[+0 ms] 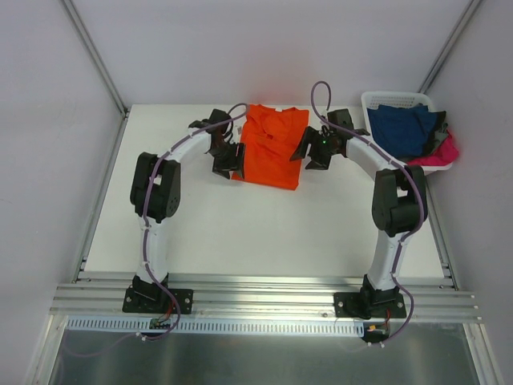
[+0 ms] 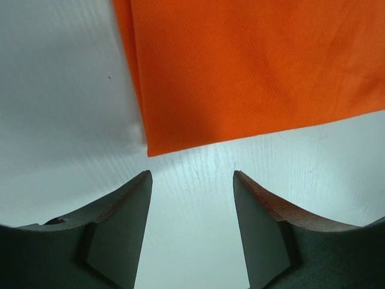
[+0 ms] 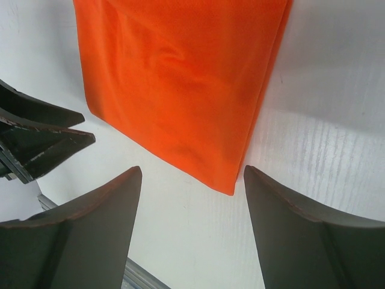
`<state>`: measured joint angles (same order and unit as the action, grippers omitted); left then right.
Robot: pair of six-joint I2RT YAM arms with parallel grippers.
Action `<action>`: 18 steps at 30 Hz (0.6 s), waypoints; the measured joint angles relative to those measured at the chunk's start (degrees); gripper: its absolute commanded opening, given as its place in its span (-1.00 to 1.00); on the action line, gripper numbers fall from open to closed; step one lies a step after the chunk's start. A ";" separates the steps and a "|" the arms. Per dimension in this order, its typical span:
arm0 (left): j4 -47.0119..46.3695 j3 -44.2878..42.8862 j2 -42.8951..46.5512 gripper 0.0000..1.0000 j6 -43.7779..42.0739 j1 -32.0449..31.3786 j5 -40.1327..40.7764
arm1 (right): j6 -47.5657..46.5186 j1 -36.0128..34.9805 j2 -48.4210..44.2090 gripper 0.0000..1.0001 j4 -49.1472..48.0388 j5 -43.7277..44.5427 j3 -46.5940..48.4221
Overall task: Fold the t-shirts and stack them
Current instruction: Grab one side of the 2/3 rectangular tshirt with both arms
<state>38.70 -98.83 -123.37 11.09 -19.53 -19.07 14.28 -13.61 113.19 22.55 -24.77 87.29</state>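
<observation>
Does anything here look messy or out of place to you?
Only mildly. In the white basket at the far right, the navy t-shirt and pink t-shirt lie crumpled, the pink one spilling over the rim. The folded orange t-shirt lies slightly crooked on the table.

You are looking at a white table [image 1: 240,224] with a faintly grained top, boxed in by plain pale walls [image 1: 264,48] behind and on both sides. Slim aluminium struts [image 1: 93,52] rise at the back corners. A slotted aluminium rail [image 1: 264,301] edges the near side, with a dull metal sheet [image 1: 264,357] below it. The light is soft and even.
</observation>
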 measured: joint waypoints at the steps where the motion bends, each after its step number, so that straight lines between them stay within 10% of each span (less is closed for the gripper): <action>1: -0.02 -0.79 -0.46 0.12 0.00 0.20 0.04 | -0.15 0.02 0.00 0.46 0.02 0.20 0.00; 18: -0.92 -5.55 -7.72 -0.55 1.29 4.11 -6.45 | -3.67 0.20 0.00 0.46 2.21 3.08 0.02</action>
<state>37.78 -104.38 -131.09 12.38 -15.42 -25.52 10.61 -13.41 113.19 24.75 -21.69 87.31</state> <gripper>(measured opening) 0.293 0.731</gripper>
